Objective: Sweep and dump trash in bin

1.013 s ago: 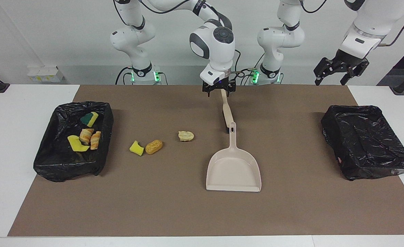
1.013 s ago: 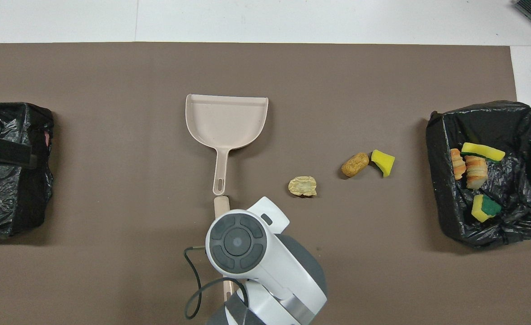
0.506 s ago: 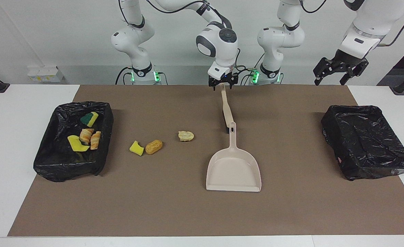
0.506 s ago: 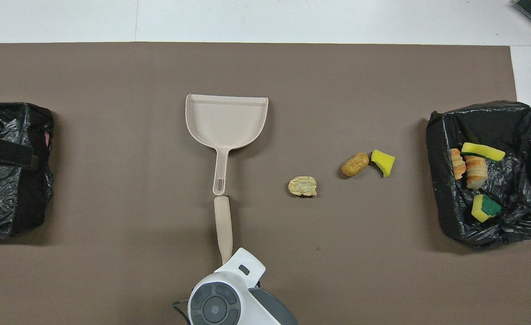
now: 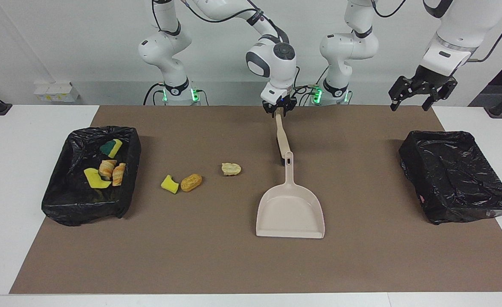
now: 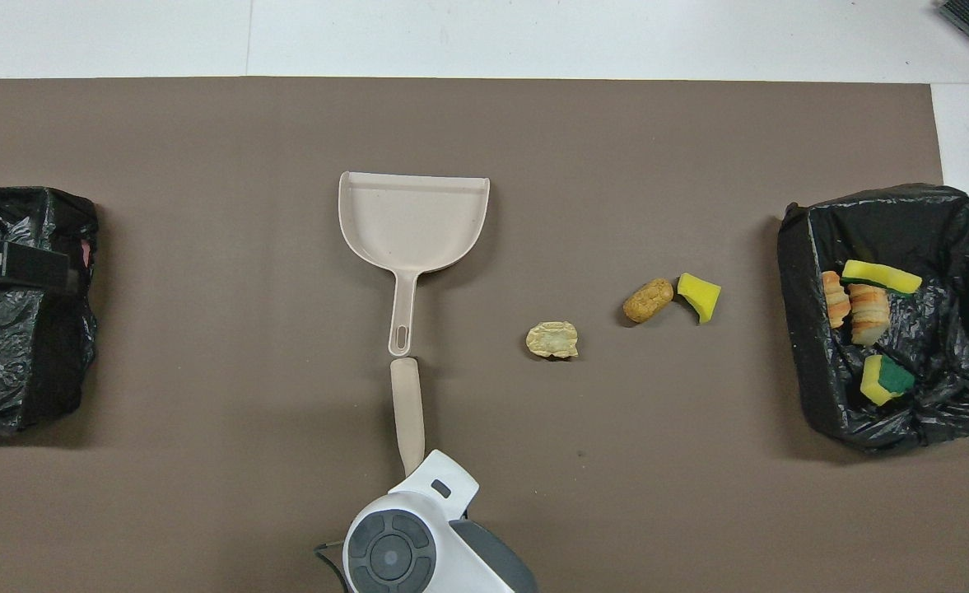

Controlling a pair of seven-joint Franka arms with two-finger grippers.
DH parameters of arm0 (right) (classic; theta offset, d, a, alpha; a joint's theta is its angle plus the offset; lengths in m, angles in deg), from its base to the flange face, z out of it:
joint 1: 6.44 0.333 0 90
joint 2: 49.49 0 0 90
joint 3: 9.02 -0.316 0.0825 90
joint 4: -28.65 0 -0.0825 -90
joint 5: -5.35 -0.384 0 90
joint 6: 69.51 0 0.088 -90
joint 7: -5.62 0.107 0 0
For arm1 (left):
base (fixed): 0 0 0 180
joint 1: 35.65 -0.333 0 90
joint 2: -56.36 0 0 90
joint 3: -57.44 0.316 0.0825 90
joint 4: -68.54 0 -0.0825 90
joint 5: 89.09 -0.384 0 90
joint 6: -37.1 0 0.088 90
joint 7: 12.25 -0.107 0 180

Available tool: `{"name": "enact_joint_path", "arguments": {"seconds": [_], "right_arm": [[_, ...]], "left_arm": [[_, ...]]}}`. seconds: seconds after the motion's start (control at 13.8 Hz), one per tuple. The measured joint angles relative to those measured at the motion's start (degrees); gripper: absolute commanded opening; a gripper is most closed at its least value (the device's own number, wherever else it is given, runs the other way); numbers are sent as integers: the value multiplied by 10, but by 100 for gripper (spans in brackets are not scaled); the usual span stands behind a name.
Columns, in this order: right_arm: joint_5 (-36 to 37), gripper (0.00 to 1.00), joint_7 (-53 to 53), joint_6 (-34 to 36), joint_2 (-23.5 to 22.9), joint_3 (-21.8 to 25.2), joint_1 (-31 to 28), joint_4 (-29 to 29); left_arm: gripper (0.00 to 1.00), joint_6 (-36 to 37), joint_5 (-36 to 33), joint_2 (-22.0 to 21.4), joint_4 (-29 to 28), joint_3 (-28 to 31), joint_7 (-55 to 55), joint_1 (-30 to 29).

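3 trash bits (image 5: 190,182) lie loose on the mat beside the filled bin (image 5: 91,172). Right gripper (image 5: 279,109) closes around the brush handle (image 5: 280,130); left gripper (image 5: 421,88), jaws spread and empty, waits.

Right gripper (image 5: 279,111) has drawn back from above the brush (image 5: 281,136) toward the robots' edge of the mat and come down onto the handle's end at 12 o'clock — fingers narrowed around it. Left gripper (image 5: 421,91) has barely moved — jaws spread.
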Motion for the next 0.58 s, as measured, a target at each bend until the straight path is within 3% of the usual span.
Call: {"name": "enact_joint_path", "arguments": {"seconds": [0.36, 0.58], "right_arm": [[0, 0, 26, 0, 2, 4, -2, -1], [0, 0, 90, 29, 36, 5, -18, -2]], "left_arm": [[100, -36, 0, 0, -9, -2, -2, 0], [100, -75, 0, 5, -15, -3, -2, 0]]}}
